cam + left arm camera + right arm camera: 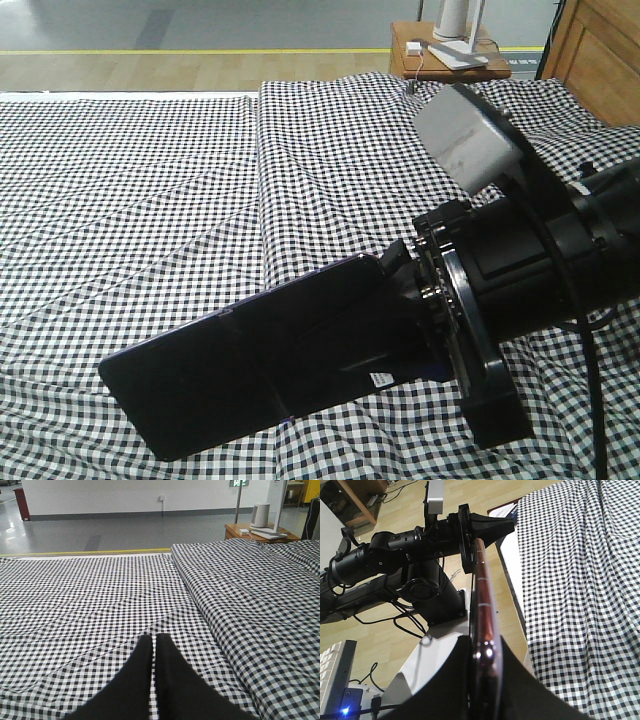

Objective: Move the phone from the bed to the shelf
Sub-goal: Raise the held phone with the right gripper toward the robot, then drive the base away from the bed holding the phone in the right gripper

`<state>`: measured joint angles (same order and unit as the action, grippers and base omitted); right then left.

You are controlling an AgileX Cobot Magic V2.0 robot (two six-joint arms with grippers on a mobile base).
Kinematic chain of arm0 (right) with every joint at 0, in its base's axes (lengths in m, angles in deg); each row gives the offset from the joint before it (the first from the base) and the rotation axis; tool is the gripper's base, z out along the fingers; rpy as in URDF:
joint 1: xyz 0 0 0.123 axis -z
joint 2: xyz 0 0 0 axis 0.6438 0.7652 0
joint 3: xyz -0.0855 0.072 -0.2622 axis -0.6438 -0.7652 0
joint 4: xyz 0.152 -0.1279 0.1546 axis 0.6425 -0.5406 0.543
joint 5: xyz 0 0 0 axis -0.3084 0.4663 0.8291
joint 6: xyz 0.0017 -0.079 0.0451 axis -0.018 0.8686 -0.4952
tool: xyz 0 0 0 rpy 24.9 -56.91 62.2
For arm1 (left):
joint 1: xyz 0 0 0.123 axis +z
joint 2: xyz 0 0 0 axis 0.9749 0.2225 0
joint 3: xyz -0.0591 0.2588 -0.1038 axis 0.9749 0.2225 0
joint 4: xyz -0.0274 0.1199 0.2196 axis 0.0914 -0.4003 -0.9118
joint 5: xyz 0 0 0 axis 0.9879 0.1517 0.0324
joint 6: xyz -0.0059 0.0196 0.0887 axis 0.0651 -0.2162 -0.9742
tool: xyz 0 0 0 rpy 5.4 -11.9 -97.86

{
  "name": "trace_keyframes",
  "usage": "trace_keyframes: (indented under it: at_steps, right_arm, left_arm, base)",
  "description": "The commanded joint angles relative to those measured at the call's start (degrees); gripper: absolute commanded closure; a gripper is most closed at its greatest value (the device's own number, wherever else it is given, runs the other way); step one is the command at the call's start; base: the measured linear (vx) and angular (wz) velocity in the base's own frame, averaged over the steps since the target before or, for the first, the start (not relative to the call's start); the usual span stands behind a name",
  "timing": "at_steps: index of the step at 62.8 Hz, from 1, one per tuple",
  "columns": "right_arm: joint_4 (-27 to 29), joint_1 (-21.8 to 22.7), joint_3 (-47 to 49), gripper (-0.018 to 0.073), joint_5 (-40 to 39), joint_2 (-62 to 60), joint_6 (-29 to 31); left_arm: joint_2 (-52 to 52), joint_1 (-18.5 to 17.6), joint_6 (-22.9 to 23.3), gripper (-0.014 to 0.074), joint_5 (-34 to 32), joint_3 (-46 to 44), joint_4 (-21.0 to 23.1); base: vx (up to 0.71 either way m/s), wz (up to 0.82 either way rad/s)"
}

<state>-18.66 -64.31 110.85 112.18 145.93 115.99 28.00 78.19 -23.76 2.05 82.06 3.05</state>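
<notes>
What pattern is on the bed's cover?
The bed has a small black-and-white gingham check, clearest in the left wrist view.

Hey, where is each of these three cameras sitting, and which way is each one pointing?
Front camera: sits above the near side and looks down across the bed; it shows the right gripper clamping the phone.
Left wrist camera: sits low over the cover and looks along it to the bedside table; the shut left gripper shows.
Right wrist camera: looks along the edge-on phone toward the left arm.
Shared: the front and right wrist views both show the phone.
</notes>
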Motion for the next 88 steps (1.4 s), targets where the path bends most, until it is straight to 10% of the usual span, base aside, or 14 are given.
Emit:
trace_keyframes:
  at_steps: [1, 88]
  right_arm:
    - [5.31, 0.04, 1.56, 0.0564, 3.09, -1.43, 0.65]
    - [5.37, 0.04, 1.56, 0.0564, 3.09, -1.43, 0.65]
  left_arm:
    - [-0.27, -0.15, 0.22, 0.0596, -4.19, 0.14, 0.36]
    - [-0.27, -0.15, 0.22, 0.0596, -4.19, 0.14, 0.36]
  base:
    - [0.00, 0.00]
    - [-0.03, 0.13]
